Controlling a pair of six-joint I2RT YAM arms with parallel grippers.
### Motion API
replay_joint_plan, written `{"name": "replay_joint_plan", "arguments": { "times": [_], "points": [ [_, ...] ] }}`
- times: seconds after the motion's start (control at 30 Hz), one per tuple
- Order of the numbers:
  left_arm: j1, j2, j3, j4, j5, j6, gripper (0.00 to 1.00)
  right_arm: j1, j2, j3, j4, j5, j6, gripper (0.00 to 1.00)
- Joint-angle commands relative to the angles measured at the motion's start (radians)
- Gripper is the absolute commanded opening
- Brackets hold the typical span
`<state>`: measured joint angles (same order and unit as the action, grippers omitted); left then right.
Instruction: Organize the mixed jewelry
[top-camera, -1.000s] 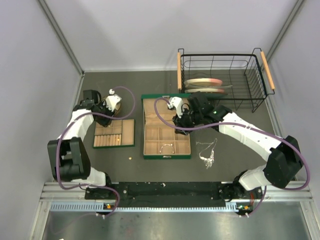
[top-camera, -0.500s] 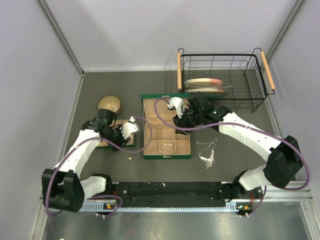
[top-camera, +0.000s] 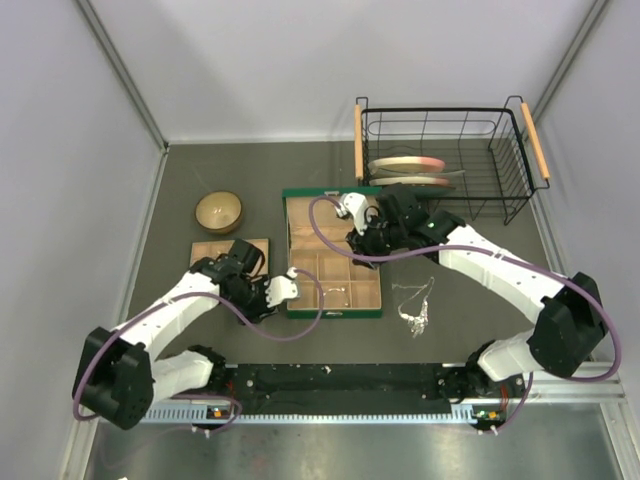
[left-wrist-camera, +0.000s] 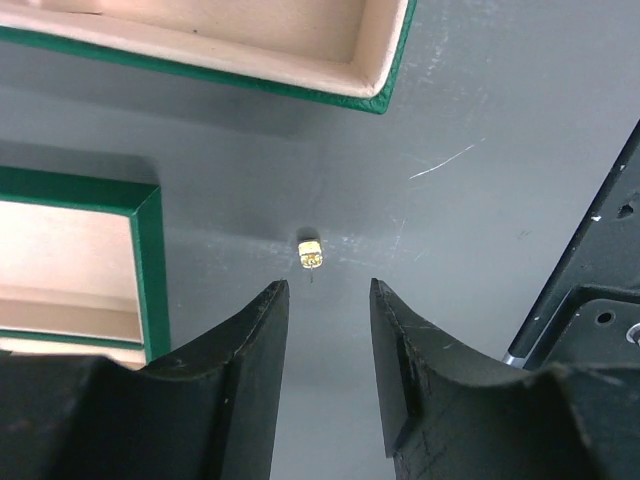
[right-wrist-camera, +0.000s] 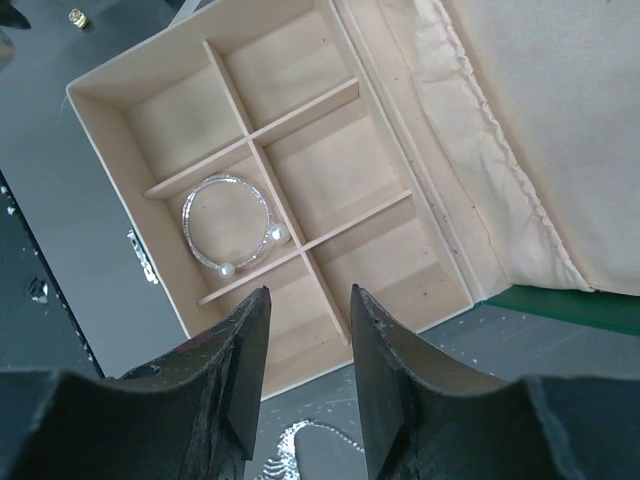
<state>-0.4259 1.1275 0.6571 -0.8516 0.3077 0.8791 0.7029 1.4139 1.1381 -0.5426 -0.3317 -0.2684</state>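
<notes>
Hovering left gripper (left-wrist-camera: 326, 295): jaws apart, empty, gold bit (left-wrist-camera: 311, 253) just ahead, beside green box (left-wrist-camera: 385, 98).
Right gripper (right-wrist-camera: 308, 295): released, empty, above bracelet (right-wrist-camera: 230, 179) inside green box.

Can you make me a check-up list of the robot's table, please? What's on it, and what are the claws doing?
Surface: dark grey table, faintly scratched.
Job's things: bracelet in a green box compartment; chain necklace loose on table beside box; gold bit on table.
Clutter: wooden bowl; small tray.
Grippers: left gripper open above gold bit; right gripper open above box.
Cables: purple cables loop along both arms.
Surroundings: wire basket holding plates; grey walls.
</notes>
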Motion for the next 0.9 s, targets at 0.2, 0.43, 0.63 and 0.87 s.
{"name": "replay_joint_plan", "arguments": {
  "times": [0.2,0.43,0.63,0.87],
  "points": [
    [-0.047,0.078,-0.014,0.123,-0.051,-0.029,0.44,-0.033,-0.075,0.006,0.018,0.013,-0.008,0.43],
    [-0.06,0.107,-0.02,0.138,-0.051,-0.038,0.43,-0.04,-0.079,0.002,0.017,0.008,-0.008,0.44],
    [-0.065,0.104,-0.047,0.149,-0.065,-0.037,0.43,-0.043,-0.078,0.002,0.018,0.008,-0.008,0.44],
    [-0.066,0.115,-0.083,0.18,-0.085,-0.035,0.42,-0.043,-0.075,0.003,0.016,0.006,-0.008,0.44]
  ]
}}
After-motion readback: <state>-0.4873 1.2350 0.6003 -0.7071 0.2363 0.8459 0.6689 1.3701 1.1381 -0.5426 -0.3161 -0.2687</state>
